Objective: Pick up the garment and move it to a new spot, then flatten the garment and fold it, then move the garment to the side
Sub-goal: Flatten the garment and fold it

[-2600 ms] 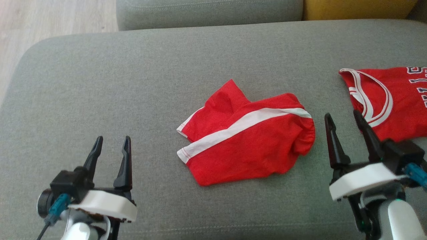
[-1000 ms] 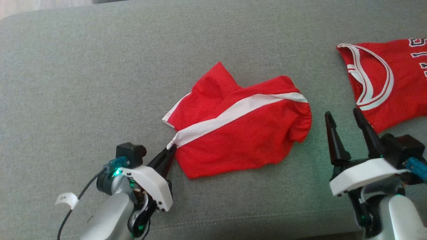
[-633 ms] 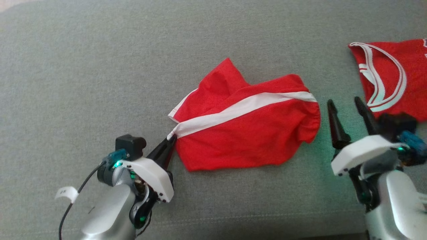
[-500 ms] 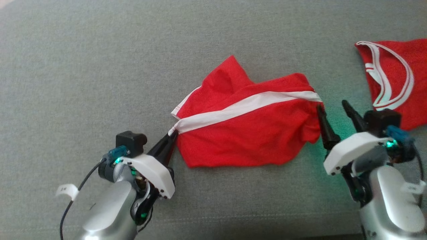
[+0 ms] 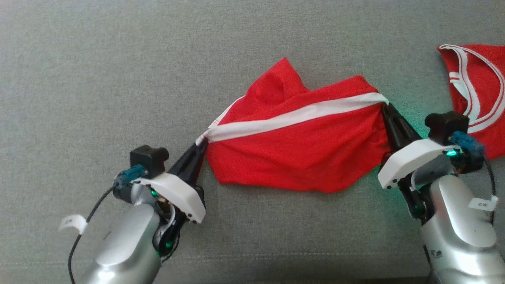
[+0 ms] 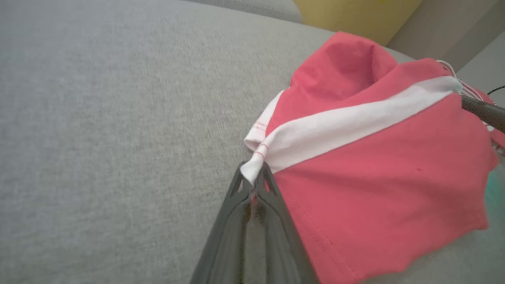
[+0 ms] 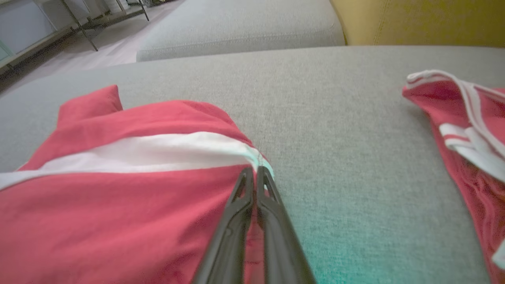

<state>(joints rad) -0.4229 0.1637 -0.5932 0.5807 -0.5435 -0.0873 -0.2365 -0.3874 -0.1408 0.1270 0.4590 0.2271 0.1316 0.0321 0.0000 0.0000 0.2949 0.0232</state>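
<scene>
Writing: white tag (image 5: 482, 203) on right forearm, dark characters, first probably a 2, rest too small to read. 2nd white tag (image 5: 72, 222) on left arm's cable, marks illegible.

Task item: red garment (image 5: 300, 157) with 1 white stripe (image 5: 292, 118), rumpled on grey sofa seat (image 5: 118, 79), mid-frame in head view, strung between the 2 grippers.

Left gripper (image 5: 200, 144): fingers pressed together on white hem corner at stripe's left end. Same in left wrist view (image 6: 252, 179), cloth bunched between the tips.

Right gripper (image 5: 384, 108): fingers pressed together at stripe's right end, on gathered edge of garment. Right wrist view (image 7: 254, 173): tips closed against stripe's edge, fabric drawn toward them.

Surroundings: red jersey (image 5: 487, 85) with white trim flat on same seat, right of right gripper, apart from garment; lower edge partly hidden behind right wrist's black camera block (image 5: 446, 124) in head view. Jersey also at right of right wrist view (image 7: 473, 177). Yellow cushion (image 7: 414, 19) and 2nd grey cushion (image 7: 236, 27) beyond the seat. Green glow on fabric beside right gripper.
</scene>
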